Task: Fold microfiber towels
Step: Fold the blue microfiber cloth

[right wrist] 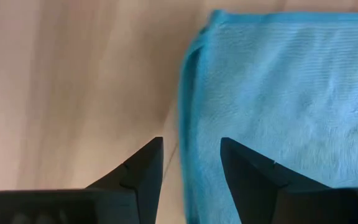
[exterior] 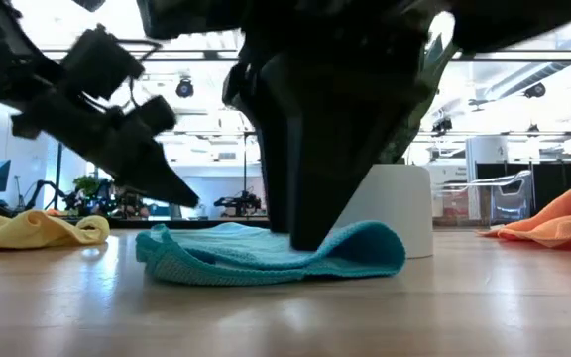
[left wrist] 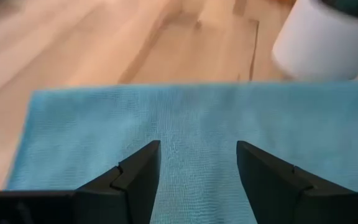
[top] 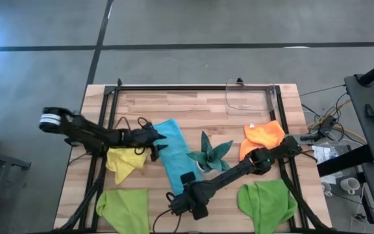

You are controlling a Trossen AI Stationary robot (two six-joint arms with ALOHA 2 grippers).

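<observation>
from above you see five towels on the wooden table (top: 252,104): one light blue towel (top: 174,153) mid-table, one yellow towel (top: 123,161), one orange towel (top: 261,138), two lime green towels (top: 123,207) in front. the teal spiky star (top: 210,155) sits beside the blue one. the left gripper (top: 158,144) is at its left edge, the right gripper (top: 182,203) at its near end. low down, the right arm blocks much of the room. your wrist views show both grippers' jaws apart over blue cloth, holding nothing.

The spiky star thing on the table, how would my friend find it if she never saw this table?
Start at the wooden table and find the long light blue towel lying in the middle. Right beside it, toward the orange towel, sits the spiky star thing. It is the only dark teal, pointy-leaved object; everything near it is a soft, flat, plain-coloured cloth.
</observation>
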